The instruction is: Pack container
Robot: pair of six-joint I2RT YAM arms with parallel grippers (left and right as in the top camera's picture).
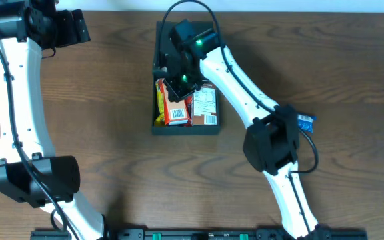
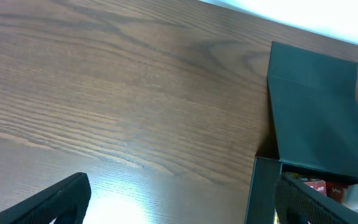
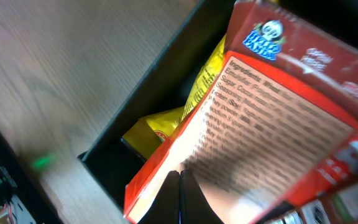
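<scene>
Red carton (image 3: 266, 124) sits in dark container (image 1: 185, 131) beneath closed right hand (image 3: 180, 190).

The orange-red cardboard snack carton (image 3: 278, 124) carries a pale panel of dark print (image 3: 260, 134) headed "Ingredients:"; the lines below it are too blurred to read. Its blue logo (image 3: 265, 38) has white letters, seemingly "Hello Panda". Inside the matte dark green-black cardboard box (image 1: 185, 131), a white printed label (image 1: 205, 103) is too small to read.
</scene>
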